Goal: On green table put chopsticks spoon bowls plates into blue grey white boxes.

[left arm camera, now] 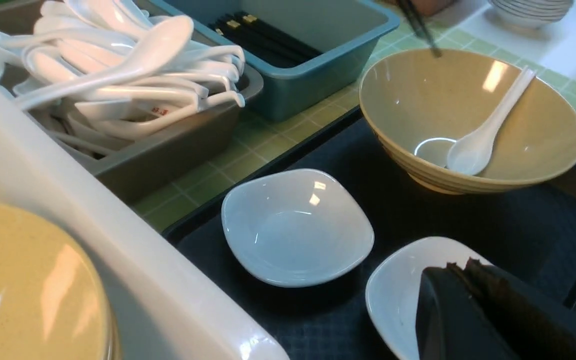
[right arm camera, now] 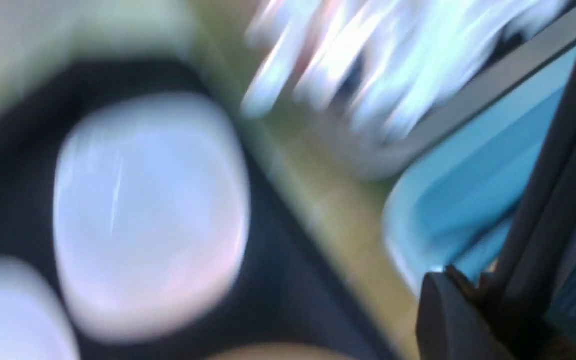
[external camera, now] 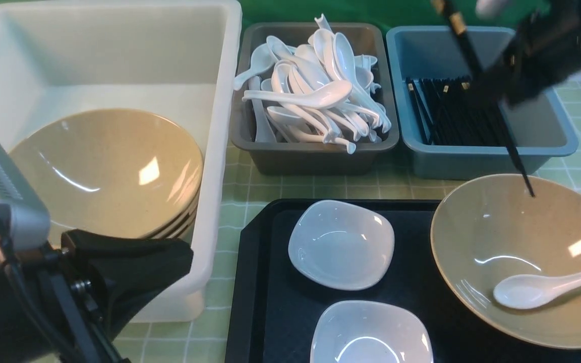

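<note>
Nearest: left fingers [left arm camera: 458,310], pressed together, by white box [external camera: 222,126]. Task item: chopsticks [external camera: 515,154], pinched in right fingers [right arm camera: 458,320], raised, tilted, tips above bowl [external camera: 472,242] rim, just short of blue box [external camera: 452,164]. Risk, judged: slip from thin grip, or tips snagging box's near wall. Room: box's right half bare; spoon [external camera: 527,290] lying in bowl; worktop [external camera: 321,189] strip between tray [external camera: 260,282] and boxes narrow.

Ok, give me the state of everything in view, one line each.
white box, holds stacked bowls
grey box, heaped with spoons
blue box, stored chopsticks lying inside
tray bowl, upright, one spoon inside
far plate, upright, empty, on black tray
near plate, upright, empty, same tray
held chopsticks, raised, tilted
right gripper, shut on held chopsticks
left gripper, shut, empty
</note>
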`<action>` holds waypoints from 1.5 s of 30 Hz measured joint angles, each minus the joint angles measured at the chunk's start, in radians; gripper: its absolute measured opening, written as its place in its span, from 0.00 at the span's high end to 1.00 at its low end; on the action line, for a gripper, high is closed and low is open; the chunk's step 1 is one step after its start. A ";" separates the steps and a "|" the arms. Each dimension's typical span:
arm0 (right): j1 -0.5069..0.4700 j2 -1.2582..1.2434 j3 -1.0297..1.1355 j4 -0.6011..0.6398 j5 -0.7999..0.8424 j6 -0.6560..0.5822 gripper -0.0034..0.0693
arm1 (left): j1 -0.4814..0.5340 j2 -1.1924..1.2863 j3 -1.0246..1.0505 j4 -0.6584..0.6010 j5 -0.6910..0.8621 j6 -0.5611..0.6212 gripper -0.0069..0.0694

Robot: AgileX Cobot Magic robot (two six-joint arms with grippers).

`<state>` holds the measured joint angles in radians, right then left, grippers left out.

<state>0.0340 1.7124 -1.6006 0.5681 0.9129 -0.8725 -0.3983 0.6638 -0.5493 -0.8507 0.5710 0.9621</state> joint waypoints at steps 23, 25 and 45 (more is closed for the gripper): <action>-0.107 0.616 -0.383 0.241 -0.245 0.246 0.85 | 0.000 0.283 -0.157 -0.146 0.053 0.175 0.91; -0.107 0.612 -0.383 0.227 -0.245 0.246 0.82 | 0.000 0.283 -0.158 -0.146 0.053 0.175 0.91; -0.121 0.009 -0.011 0.031 -0.028 -0.024 0.31 | 0.000 0.172 -0.261 0.027 0.237 -0.030 0.91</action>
<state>-0.0868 1.7215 -1.6117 0.5991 0.8850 -0.8964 -0.3983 0.8361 -0.8107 -0.8238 0.8084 0.9325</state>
